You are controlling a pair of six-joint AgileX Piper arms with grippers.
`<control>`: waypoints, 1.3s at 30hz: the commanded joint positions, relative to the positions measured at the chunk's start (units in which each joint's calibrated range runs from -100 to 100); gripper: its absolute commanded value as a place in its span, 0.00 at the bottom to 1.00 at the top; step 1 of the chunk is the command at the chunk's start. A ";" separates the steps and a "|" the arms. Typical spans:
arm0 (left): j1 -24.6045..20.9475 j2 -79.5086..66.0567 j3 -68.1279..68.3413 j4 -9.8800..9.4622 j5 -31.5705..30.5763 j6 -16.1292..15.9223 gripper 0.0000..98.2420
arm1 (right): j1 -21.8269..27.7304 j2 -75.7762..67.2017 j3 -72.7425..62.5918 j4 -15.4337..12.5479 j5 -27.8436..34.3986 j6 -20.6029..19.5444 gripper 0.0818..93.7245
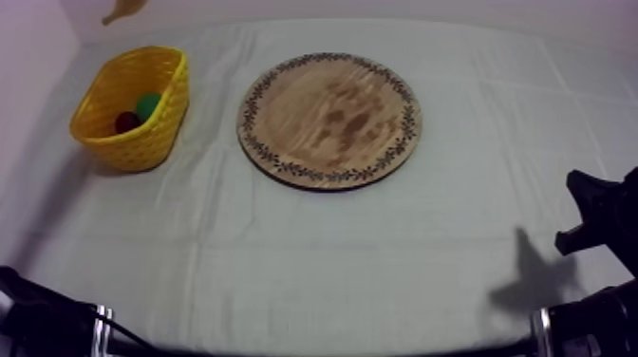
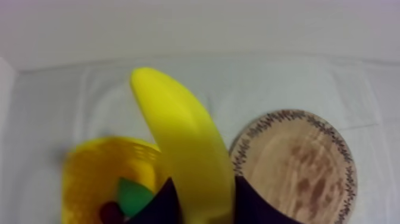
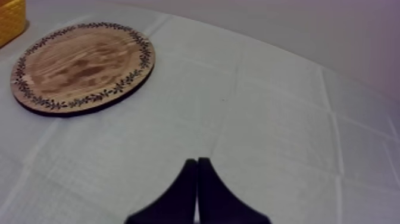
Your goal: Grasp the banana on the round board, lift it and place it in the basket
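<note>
Yellow banana (image 2: 184,149), lower end hidden btwn fingers of left gripper (image 2: 203,193) clamping it, hangs above basket (image 2: 89,170) at board's (image 2: 297,173) 9 o'clock; right gripper (image 3: 197,167) = narrow wedge, empty.

A small red fruit (image 1: 127,122) lies just beside a pear (image 1: 147,103) (green).

Creased cloth (image 1: 380,266), plain pale wall (image 1: 28,38)

Curved yellow toy banana (image 2: 184,149) — gripped by left tool (image 2: 205,201) over woven yellow basket (image 1: 133,109); round patterned wooden board (image 1: 329,119) alongside.
</note>
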 commanded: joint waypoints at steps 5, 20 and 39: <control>-3.51 0.78 -2.31 -1.45 -1.33 -2.29 0.24 | 0.00 0.00 -0.03 0.00 0.05 0.01 0.00; -7.29 11.89 2.96 -4.11 -4.19 -1.70 0.23 | 0.00 0.00 -0.03 0.00 0.05 0.00 0.00; -9.23 23.17 6.71 -4.01 -3.65 -1.09 0.21 | 0.00 0.00 -0.03 0.00 0.05 0.00 0.00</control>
